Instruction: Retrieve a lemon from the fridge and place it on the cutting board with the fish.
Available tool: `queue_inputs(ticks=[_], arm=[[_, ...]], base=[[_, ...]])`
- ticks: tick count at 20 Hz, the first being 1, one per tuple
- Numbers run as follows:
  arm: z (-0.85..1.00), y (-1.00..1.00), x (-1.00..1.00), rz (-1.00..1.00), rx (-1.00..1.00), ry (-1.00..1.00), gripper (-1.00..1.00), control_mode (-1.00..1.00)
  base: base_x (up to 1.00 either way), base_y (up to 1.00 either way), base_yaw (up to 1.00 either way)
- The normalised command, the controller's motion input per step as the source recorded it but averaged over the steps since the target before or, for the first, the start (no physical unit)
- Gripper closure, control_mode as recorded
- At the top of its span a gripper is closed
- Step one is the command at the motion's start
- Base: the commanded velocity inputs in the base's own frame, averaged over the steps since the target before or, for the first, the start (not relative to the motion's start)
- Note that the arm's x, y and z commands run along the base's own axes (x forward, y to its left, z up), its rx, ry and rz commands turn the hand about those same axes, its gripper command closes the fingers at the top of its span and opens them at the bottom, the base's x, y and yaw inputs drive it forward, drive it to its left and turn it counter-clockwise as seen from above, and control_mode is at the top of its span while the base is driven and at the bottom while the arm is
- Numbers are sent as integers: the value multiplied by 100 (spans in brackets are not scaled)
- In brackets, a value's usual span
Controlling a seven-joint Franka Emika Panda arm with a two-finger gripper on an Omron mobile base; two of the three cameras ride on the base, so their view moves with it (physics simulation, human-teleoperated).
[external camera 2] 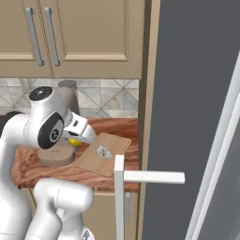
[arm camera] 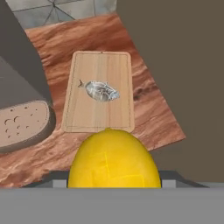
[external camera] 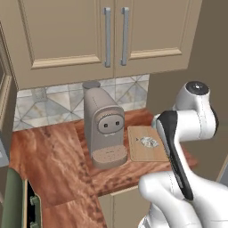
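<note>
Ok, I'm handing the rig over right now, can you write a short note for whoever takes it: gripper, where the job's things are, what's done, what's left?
Gripper: shut on the lemon, held above the countertop on the near side of the cutting board, next to the coffee machine.
Cutting board: flat on the counter, right of the coffee machine, with the fish near its middle.
Fridge: to the right of the counter, door open.
Done: lemon taken out and brought over to the counter.
Left: carry it forward over a bare part of the board beside the fish, lower, release.
</note>
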Motion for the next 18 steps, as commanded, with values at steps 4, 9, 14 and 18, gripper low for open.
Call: queue_inputs(ticks=[4, 9, 14, 18], arm=[[-4, -9, 42, -16, 9, 10, 100, -100], [-1, -1, 57, -17, 10, 13, 100, -100], [-18, -6, 65, -18, 6, 22, 100, -100], [-34, -1, 60, -19, 1, 18, 100, -100]], base=[[0, 0, 0], [0, 0, 0], [0, 0, 0], [0, 0, 0]])
